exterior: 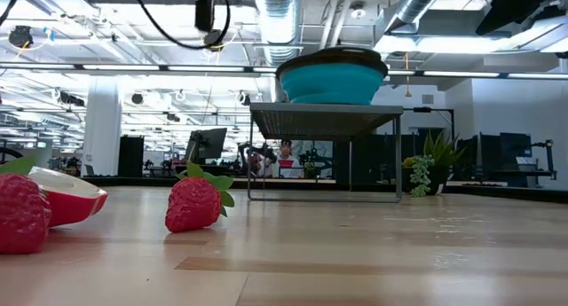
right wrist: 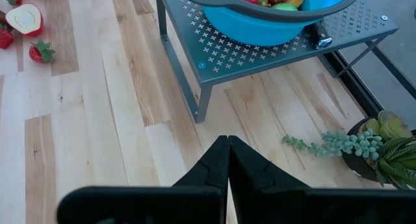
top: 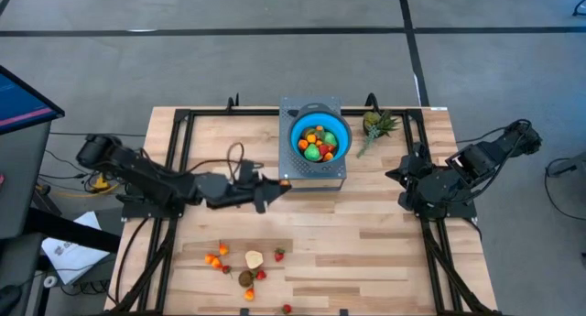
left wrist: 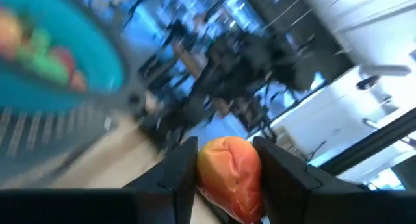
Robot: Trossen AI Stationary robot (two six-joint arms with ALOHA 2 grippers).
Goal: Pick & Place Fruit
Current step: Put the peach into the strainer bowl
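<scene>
Gripping an orange-red toy fruit [left wrist: 229,175] between its two dark fingers [left wrist: 177,175], the left gripper [top: 280,184] is seen in the high view just beside the front left corner of the grey perforated stand [top: 331,175], above the table. In the left wrist view the fruit is pinched on both sides, with the blue bowl [left wrist: 58,68] close ahead and to one side.

The blue bowl [top: 320,137] is seated on the stand at the back centre of the wooden table [top: 366,243]. Several toy fruits [top: 319,144], orange, green and red, are already lying inside it.

More fruit is left scattered on the table near the front edge, left of centre: a small orange cluster [top: 216,259], a pale yellow halved piece [top: 254,258], a strawberry [top: 279,255], a brownish piece [top: 245,278], and further small red and orange pieces around them. In the low view a strawberry [exterior: 196,202] is recorded lying on the wood, apart from a red-rimmed halved fruit [exterior: 67,196] and another strawberry [exterior: 21,213] nearest the camera.

The right gripper [top: 396,175] is parked at the right side of the table, well apart from the fruit. Its fingers [right wrist: 211,169] are pressed together with nothing between them, as the right wrist view shows.

A small potted plant [top: 377,125] stands just right of the stand, near the back edge. A monitor [top: 23,101] is noted beyond the table's left side.
</scene>
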